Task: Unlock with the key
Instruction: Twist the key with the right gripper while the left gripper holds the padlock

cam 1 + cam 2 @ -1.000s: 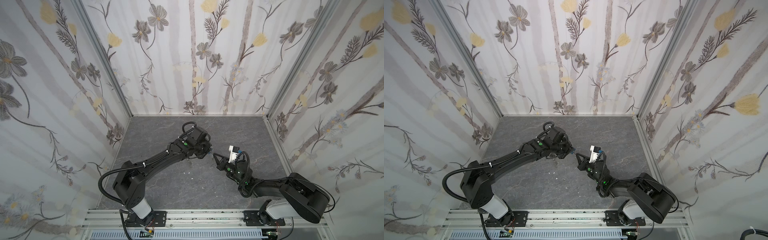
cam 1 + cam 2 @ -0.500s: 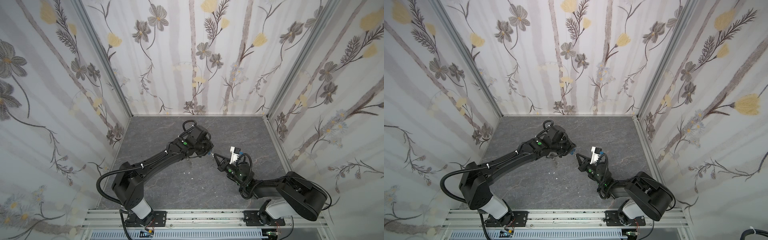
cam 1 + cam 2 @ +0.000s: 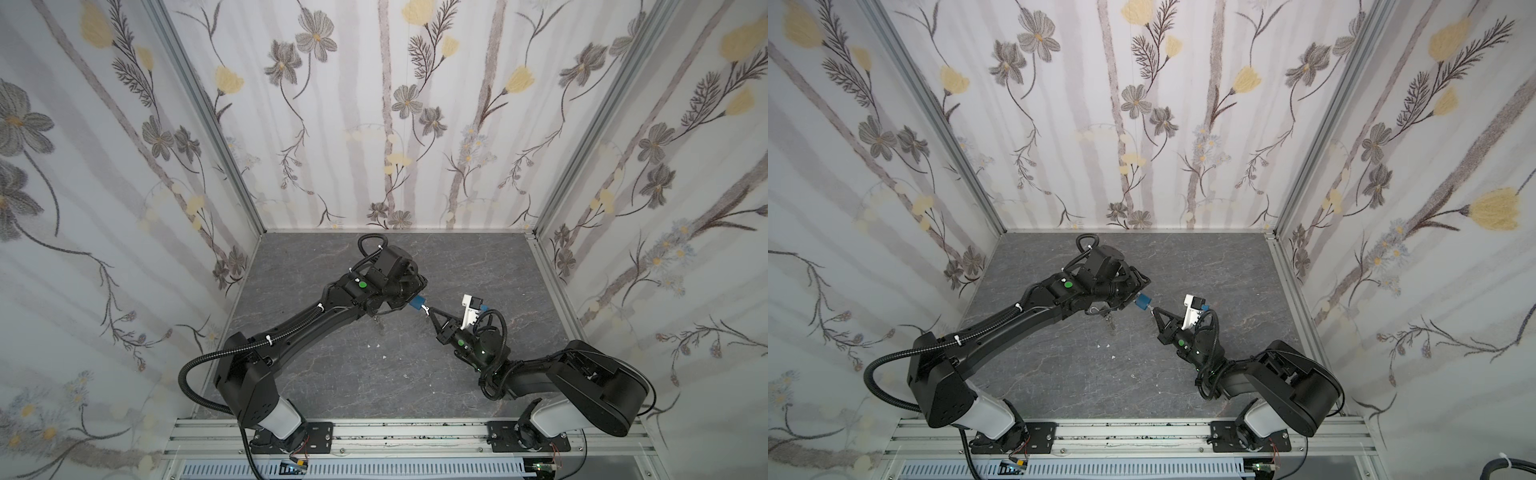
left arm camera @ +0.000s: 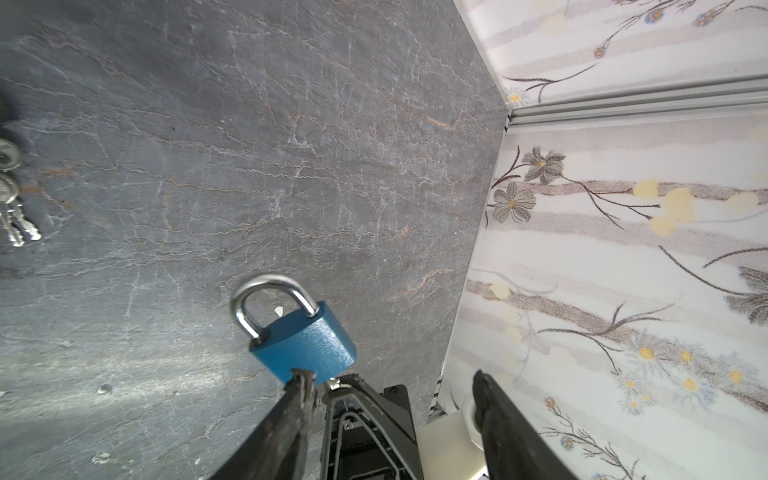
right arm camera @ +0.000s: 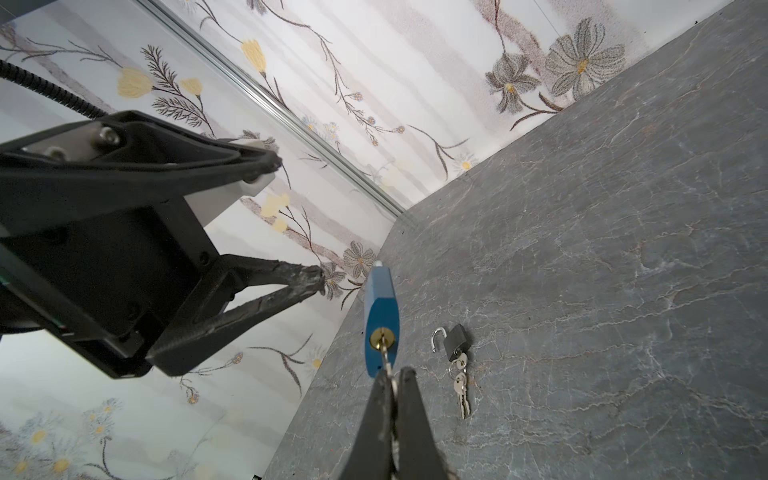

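A blue padlock hangs in the air above the grey floor, between the two arms. A silver key sits in its brass keyhole, and my right gripper is shut on that key. In the left wrist view the blue padlock shows its silver shackle, which looks seated in the body. My left gripper stands open beside the blue padlock, its fingers apart from it and holding nothing.
A small black padlock with its shackle swung open lies on the floor under the left arm, with a ring of keys attached. Flowered walls close in the grey floor on three sides.
My left gripper has opened and let go of the blue padlock, which now hangs on the key alone. My right gripper stays shut on the key.
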